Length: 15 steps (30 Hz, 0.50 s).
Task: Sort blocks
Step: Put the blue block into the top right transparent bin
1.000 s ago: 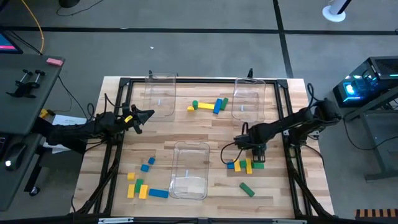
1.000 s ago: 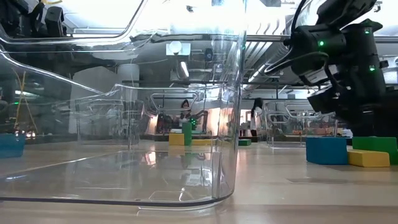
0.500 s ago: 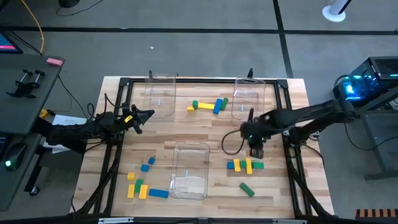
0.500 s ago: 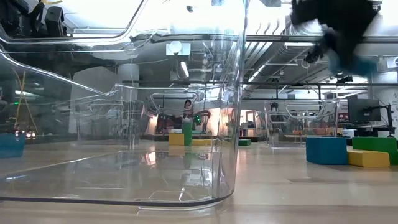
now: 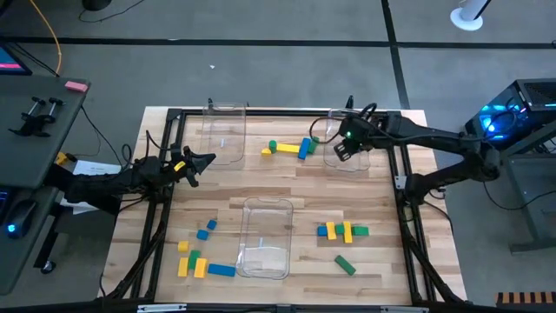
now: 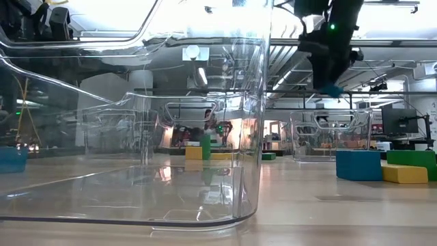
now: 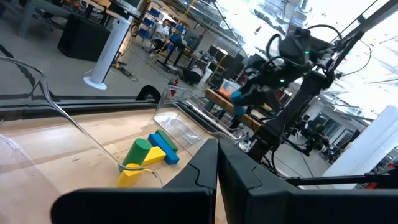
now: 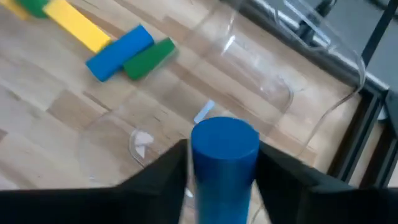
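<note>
Right gripper (image 5: 345,148) over far right bin (image 5: 365,122), fingers (image 8: 155,180) clamped on round blue block (image 8: 224,148), seen end-on in right wrist view. Poised above bin floor; block not released. In low view, same gripper (image 6: 332,82) hung high above table, a speck of blue at its tip.

Just beside that bin, toward table middle: a cluster of yellow bar (image 5: 285,149), blue bar (image 5: 305,149), green pieces (image 5: 272,145). Unsorted, by the look of it.

Farther out, near right side of table (image 5: 391,269): row of blue, yellow, green blocks (image 5: 341,231), plus a lone green bar (image 5: 345,264) nearer the front edge. Near bin (image 5: 265,236) in the middle, no block visible inside. Far left bin (image 5: 224,130) likewise, as far as could be told. Front left: another scatter of blue, yellow, green blocks (image 5: 197,256).

Left gripper (image 5: 193,165) parked at left edge, fingers pressed together, nothing between them.

Judged early in the job: one blue block about to go in, no block seen in any bin, four loose groups left on the wood. Which bin for yellow and green, not possible to tell.
</note>
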Available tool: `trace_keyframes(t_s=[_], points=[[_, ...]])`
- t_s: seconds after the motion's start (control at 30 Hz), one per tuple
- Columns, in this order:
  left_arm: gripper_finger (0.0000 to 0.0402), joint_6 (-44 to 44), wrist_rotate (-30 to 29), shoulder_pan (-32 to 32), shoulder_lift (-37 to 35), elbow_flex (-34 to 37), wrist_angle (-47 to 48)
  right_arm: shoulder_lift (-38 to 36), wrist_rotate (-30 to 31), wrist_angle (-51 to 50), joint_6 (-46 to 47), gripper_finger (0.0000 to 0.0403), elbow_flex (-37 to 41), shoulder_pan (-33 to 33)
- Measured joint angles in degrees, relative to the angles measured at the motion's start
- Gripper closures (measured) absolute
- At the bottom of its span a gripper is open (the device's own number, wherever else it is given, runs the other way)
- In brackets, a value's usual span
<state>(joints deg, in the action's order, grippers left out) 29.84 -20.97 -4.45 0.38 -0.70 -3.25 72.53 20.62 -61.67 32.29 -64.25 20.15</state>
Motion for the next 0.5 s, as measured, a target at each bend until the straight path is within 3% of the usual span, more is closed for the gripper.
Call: trace_keyframes(t_s=[0.1,0.2,0.37,0.43,0.5], points=[[0.0401,0.0,0.0,-0.01,0.0,-0.01,0.0,-0.02,-2.26,2.17,-0.98,0.0132,0.24,2.04],[0.0401,0.01,0.0,0.0,0.0,-0.01,0.0,-0.02,-5.41,3.83,-2.51,0.0089,-0.66,2.87],[0.0401,0.01,0.0,-0.02,0.0,-0.01,0.0,-0.07,-6.97,8.24,-2.6,0.0074,-3.48,2.72],[0.0401,0.01,0.0,-0.02,0.0,0.0,0.0,-0.12,-12.27,14.06,-2.74,0.0073,-4.46,2.35],[0.0401,0.0,0.0,-0.01,0.0,-0.01,0.0,-0.13,-21.52,21.39,-1.11,0.0072,-4.59,1.15]])
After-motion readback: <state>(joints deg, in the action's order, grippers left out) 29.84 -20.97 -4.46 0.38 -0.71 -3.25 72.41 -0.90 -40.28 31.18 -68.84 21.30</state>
